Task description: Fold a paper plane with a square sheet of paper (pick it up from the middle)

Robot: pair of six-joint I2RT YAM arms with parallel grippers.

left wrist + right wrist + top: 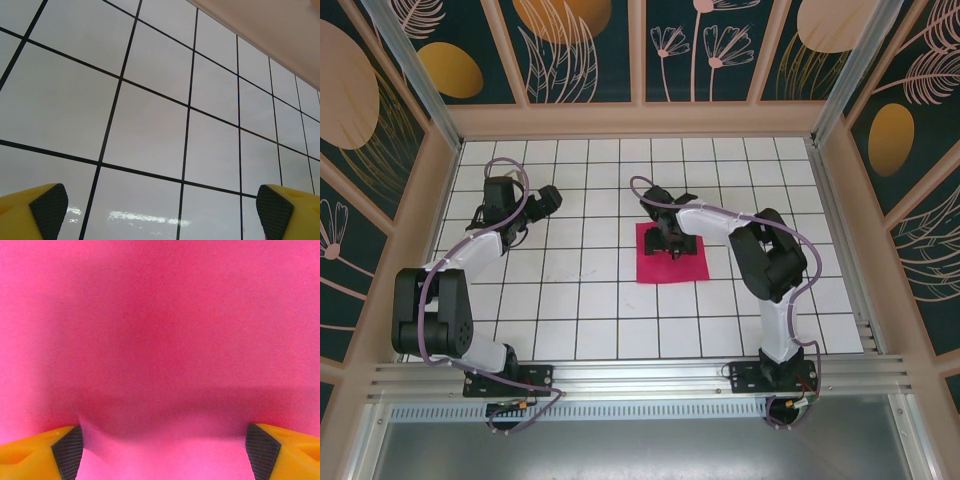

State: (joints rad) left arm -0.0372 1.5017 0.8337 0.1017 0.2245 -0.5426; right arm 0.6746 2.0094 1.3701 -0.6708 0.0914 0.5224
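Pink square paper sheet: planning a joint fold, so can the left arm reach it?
Probably yes: only bare tiles lie between the open left gripper and the pink sheet, though the right gripper occupies its middle.

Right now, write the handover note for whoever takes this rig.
Left hand: open, empty, above the tiled table at the far left.
Right hand: jaws wide, pressed down on the middle of the square sheet of paper, which puckers up between them; not pinched yet.
Sheet: unfolded, at the table's centre.
Done: reach to the middle.
Left: pinch, lift, all the folding.
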